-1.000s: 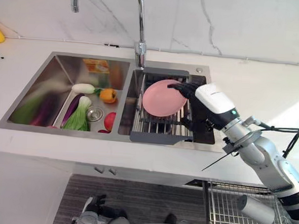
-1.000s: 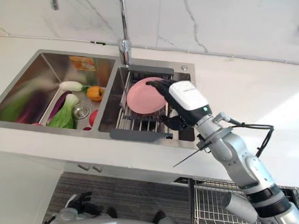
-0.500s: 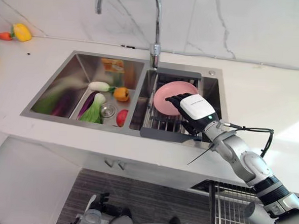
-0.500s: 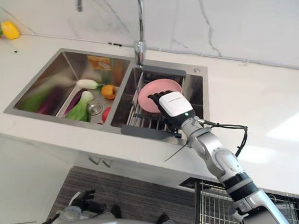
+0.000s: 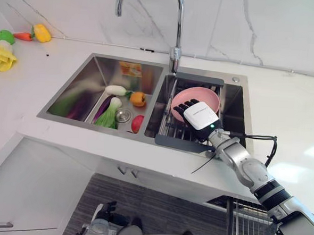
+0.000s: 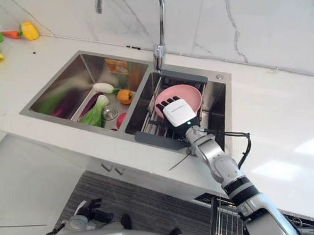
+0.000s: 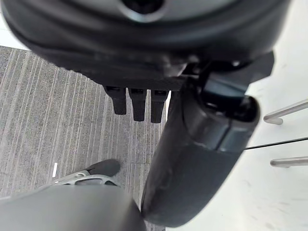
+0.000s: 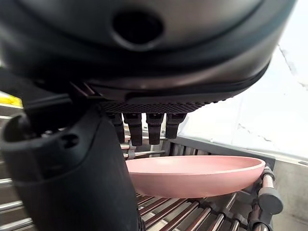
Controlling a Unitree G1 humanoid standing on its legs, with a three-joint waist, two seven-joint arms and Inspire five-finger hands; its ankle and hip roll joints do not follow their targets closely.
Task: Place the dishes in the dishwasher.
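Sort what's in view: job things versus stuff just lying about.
Job: pink plate on the sink rack; right hand open over the plate; left hand idle; wire basket below the counter.

Lying about: vegetables in the left sink basin; faucet; toy produce on the counter.
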